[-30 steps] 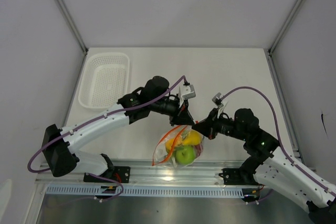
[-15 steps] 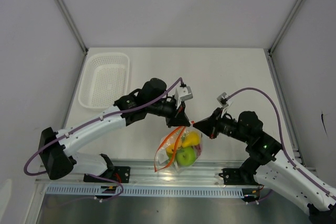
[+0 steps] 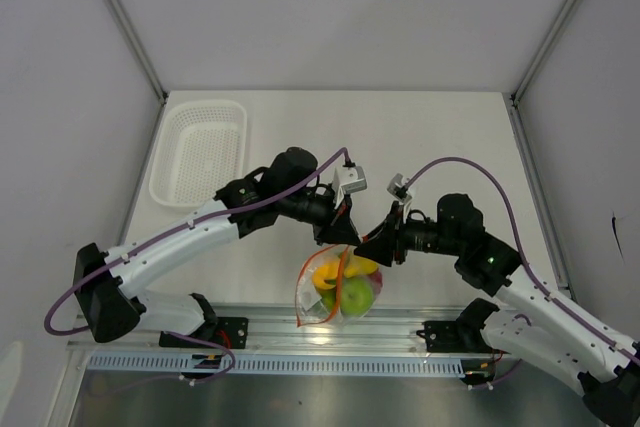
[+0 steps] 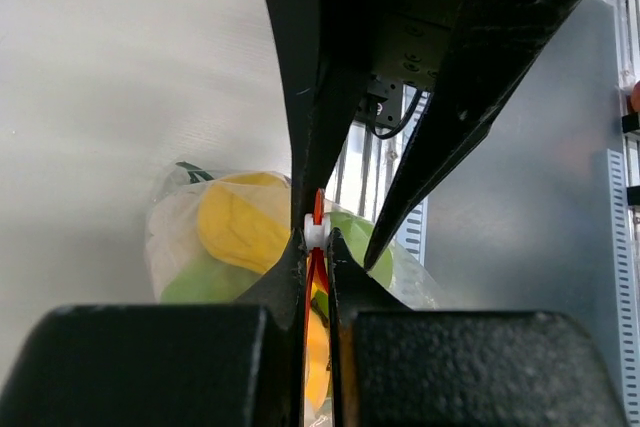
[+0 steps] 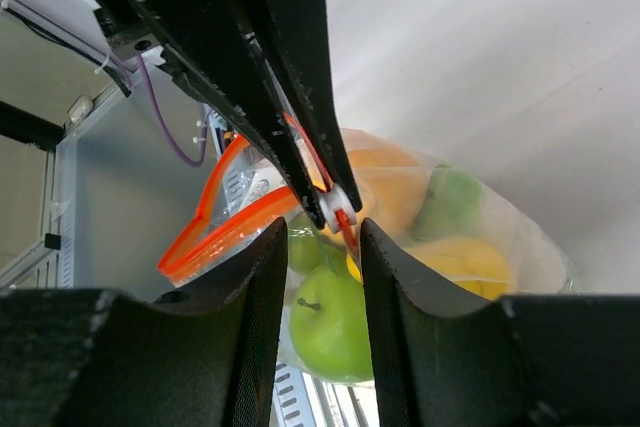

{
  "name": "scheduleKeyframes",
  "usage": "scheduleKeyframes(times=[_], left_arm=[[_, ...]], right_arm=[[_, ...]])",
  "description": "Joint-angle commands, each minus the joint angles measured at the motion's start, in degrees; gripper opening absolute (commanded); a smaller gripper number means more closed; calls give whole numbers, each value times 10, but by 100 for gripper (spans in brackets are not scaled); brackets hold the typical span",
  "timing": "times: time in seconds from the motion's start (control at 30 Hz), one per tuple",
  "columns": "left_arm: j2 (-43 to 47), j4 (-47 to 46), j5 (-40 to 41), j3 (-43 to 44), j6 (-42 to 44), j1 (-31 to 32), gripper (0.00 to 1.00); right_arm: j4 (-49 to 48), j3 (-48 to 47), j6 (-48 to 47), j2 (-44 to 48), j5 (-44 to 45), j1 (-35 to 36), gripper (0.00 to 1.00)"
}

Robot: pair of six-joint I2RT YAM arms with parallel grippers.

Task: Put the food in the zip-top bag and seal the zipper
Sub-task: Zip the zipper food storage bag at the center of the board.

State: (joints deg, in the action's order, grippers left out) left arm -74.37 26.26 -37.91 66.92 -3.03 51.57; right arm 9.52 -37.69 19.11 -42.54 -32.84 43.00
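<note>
1. The left tool point(image 4: 316, 237) is pinched narrow on the zipper point(image 5: 215, 232), at a small white piece on the strip. The bag point(image 3: 338, 292) hangs from that pinch, between the arms at the front edge of the surface point(image 3: 430, 137).
2. The right tool point(image 5: 322, 232) has its jaws partly apart with nothing held. It sits just beside the left tool's pinch, on the bag's right.
3. The pinched end of the zipper lies straight ahead of the right tool's gap and close to it. The strip's long axis runs from the pinch down toward the arm bases. Its two halves bow apart in a loop, so the mouth is not sealed.
4. The right arm is the free one. Closing that loop looks like its job.
5. The apple point(image 5: 330, 322), a yellow fruit point(image 5: 470, 257) and a curved yellow-orange one point(image 5: 390, 179) are inside the bag.
6. Hard to tell:
   - whether the white piece is a slider;
   - where the strip's far end lies;
   - whether the bag's bottom touches the surface;
   - what other food is inside.
</note>
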Motion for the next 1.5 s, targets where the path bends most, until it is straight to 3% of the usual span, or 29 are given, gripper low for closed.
scheduleKeyframes(times=[0.0, 0.17, 0.3, 0.67, 0.83, 0.93, 1.0, 1.2, 1.47], left_arm=[[1, -9, -24, 18, -5, -1, 0], [2, -12, -37, 16, -8, -2, 1], [1, -22, -51, 11, -13, -5, 1], [-2, -38, -74, -5, -23, -16, 1], [-7, -43, -81, -8, -26, -19, 1], [-9, -46, -82, -12, -26, -19, 0], [-10, -46, -83, -14, -26, -20, 0], [-5, -31, -61, -18, -23, -24, 1], [-9, 25, 29, 1, -19, -24, 1]], right_arm=[[-6, -19, -23, -14, -21, -1, 38], [-31, 2, -27, -12, 13, -4, 41], [-35, 10, -36, -6, 30, -13, 49], [-124, 51, -8, -16, -63, -38, 43], [-174, 64, 14, -27, -84, -41, 35], [-193, 65, 21, -44, -98, -42, 18], [-196, 64, 23, -48, -94, -42, 0], [-195, 68, 40, -27, -70, -51, 0], [-183, 83, 114, 44, 67, -67, 0]])
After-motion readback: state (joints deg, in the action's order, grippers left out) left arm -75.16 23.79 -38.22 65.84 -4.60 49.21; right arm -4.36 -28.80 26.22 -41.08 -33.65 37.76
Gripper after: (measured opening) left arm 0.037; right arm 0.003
